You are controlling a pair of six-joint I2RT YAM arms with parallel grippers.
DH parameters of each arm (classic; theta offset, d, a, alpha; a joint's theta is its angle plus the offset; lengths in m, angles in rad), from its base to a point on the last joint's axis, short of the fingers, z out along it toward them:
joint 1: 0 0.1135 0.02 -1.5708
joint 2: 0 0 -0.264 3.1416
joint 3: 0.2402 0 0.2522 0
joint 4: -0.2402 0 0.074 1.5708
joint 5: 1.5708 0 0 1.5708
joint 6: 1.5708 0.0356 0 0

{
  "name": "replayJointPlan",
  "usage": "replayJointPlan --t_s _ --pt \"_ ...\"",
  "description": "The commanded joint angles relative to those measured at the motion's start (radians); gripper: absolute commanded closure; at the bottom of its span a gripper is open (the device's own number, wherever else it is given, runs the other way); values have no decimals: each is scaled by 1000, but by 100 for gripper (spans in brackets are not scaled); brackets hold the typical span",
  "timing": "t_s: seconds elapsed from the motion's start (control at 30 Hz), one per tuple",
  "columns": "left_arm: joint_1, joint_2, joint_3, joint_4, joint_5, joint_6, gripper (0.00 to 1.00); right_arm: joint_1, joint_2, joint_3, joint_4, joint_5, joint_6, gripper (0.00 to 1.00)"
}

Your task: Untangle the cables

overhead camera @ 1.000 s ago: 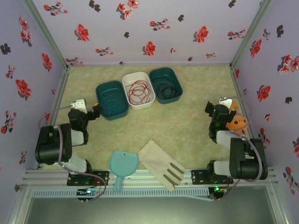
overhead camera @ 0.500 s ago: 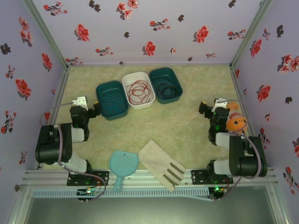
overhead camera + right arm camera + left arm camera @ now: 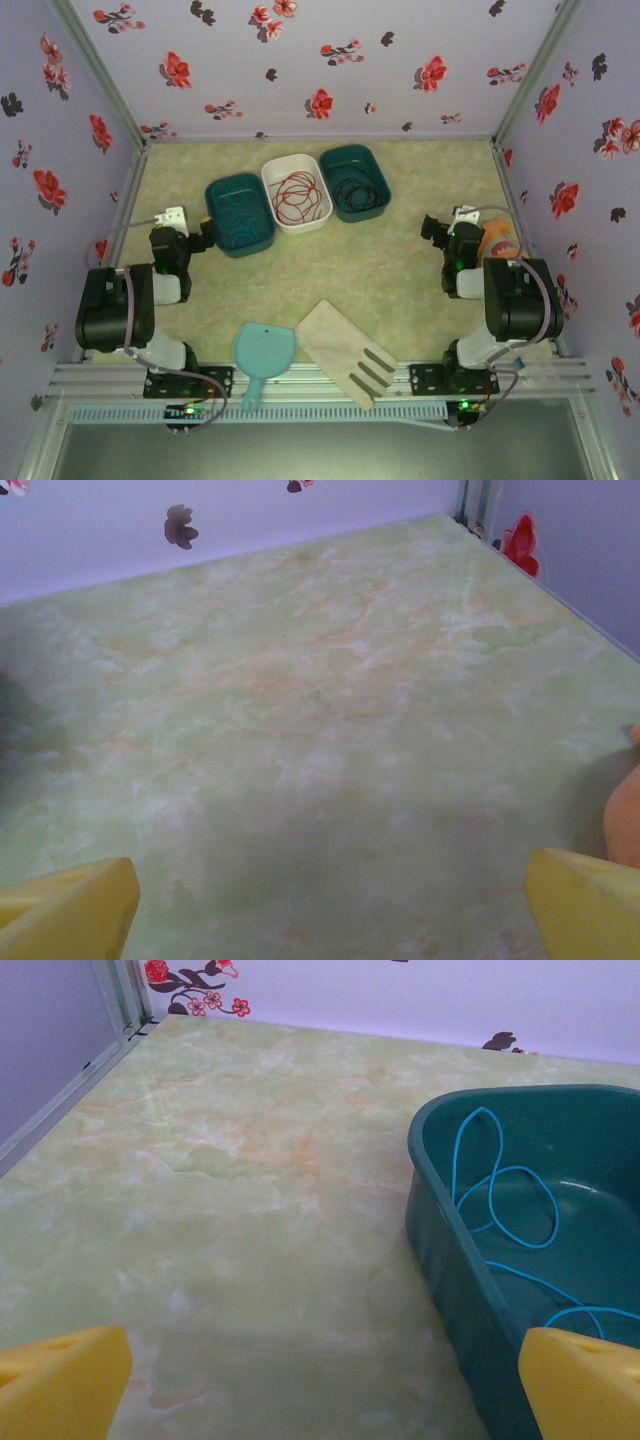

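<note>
Three cables lie apart, each coiled in its own bin at the back middle. The teal-blue cable (image 3: pixel 497 1203) loops in the left teal bin (image 3: pixel 448 1260). The red cable (image 3: pixel 300 195) sits in the white bin (image 3: pixel 268 192), and the black cable (image 3: pixel 355 192) in the right teal bin (image 3: pixel 385 192). My left gripper (image 3: pixel 205 237) hovers low just left of the left teal bin (image 3: pixel 213 212), open, its yellow fingers (image 3: pixel 60 1385) wide apart over bare table. At the right, my right gripper (image 3: pixel 432 229) is open too, with nothing between its fingers (image 3: pixel 585 905).
A light-blue dustpan (image 3: pixel 262 355) and a slotted wooden spatula (image 3: pixel 347 350) lie near the front edge between the arm bases. An orange object (image 3: pixel 497 241) rests by the right wall beside my right gripper. Floral walls close in three sides.
The right gripper has shifted a little left and toward the back. The left gripper has barely moved. Both stayed open.
</note>
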Motion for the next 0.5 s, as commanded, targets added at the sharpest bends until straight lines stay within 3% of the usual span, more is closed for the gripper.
replayJointPlan --t_s 0.0,0.47 --pt "-7 -2 2 11 -19 24 0 5 -12 12 -16 24 -1 1" --pt "-7 -2 -8 28 -26 22 0 7 -12 12 -15 25 -4 1"
